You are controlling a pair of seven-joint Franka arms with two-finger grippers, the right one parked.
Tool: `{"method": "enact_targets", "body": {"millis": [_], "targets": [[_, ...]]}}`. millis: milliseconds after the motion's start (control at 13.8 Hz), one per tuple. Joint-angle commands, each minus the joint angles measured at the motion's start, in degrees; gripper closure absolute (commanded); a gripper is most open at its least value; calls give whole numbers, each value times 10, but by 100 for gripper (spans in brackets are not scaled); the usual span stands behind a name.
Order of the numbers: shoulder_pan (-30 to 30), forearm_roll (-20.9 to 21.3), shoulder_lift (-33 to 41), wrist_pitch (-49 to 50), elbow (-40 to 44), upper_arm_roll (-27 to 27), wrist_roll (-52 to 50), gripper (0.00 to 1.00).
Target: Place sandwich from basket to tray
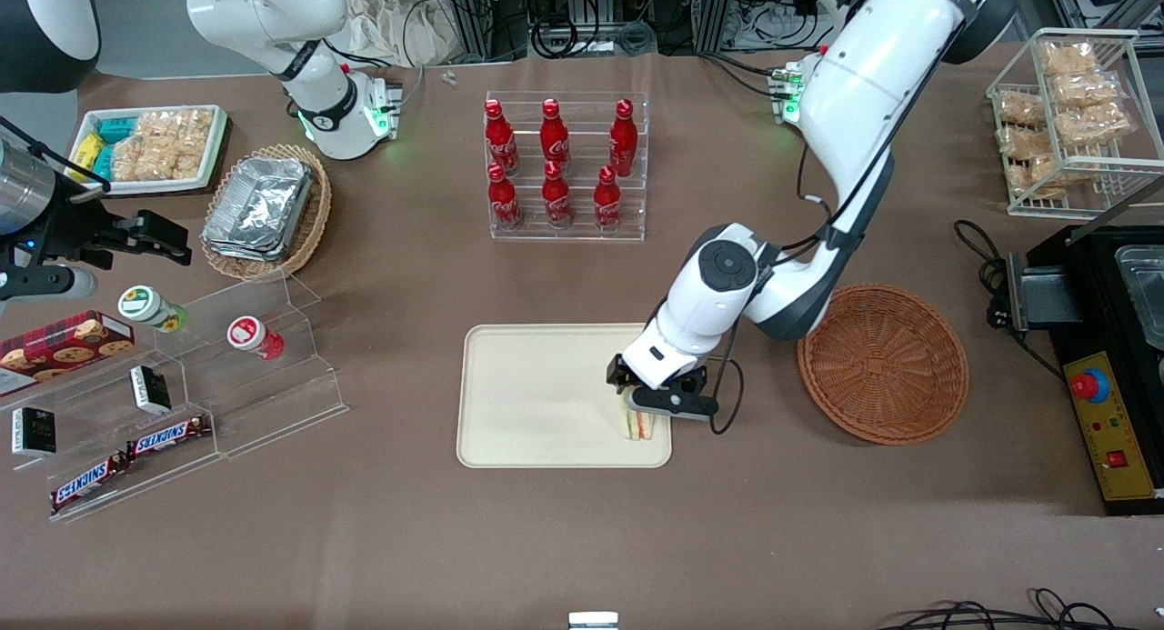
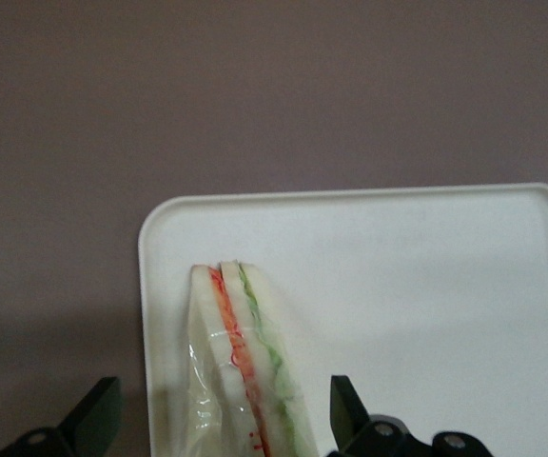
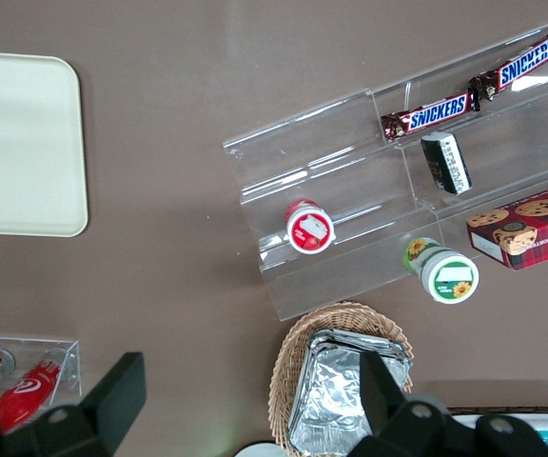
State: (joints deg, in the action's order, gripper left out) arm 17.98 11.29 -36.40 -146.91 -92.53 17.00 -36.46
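The left arm's jaws stand released, spread wide. In the wrist view the two black fingertips [image 2: 100, 419] sit on either side of the sandwich [image 2: 241, 362], each with a gap to the wrapper, so neither is pressing it. In the front view the jaws hang low, directly over the sandwich [image 1: 638, 425], and cover its upper part.

The sandwich rests on the tray [image 1: 536, 403], standing on edge so that the red, orange and green filling lines face up between the pale bread slices. On the front view's clock face it sits at about 4 o'clock from the tray's middle. That puts it close to the rounded corner nearest the camera, just inside the raised rim [image 2: 143, 286].

The basket [image 1: 882, 364] lies on the table [image 1: 582, 539] at 3 o'clock from the tray, near it but apart, with nothing in it. At 12 o'clock from the tray a clear rack of red bottles [image 1: 566, 166] stands farther from the camera. At 10 o'clock is a tan wicker basket of foil containers [image 1: 264, 207].
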Motion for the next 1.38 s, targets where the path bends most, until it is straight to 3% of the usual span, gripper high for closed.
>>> {"method": "enact_targets", "body": {"millis": [0, 217, 507, 725, 942, 1304], "targets": [[-31, -5, 95, 148, 2, 2, -17, 1], [-55, -19, 161, 311, 37, 3, -6, 1], [-149, -103, 253, 540, 86, 7, 153, 0], [-202, -108, 330, 651, 81, 2, 190, 0], [-208, -110, 385, 646, 35, -28, 231, 0], [-212, -128, 370, 648, 60, -34, 235, 0]]}}
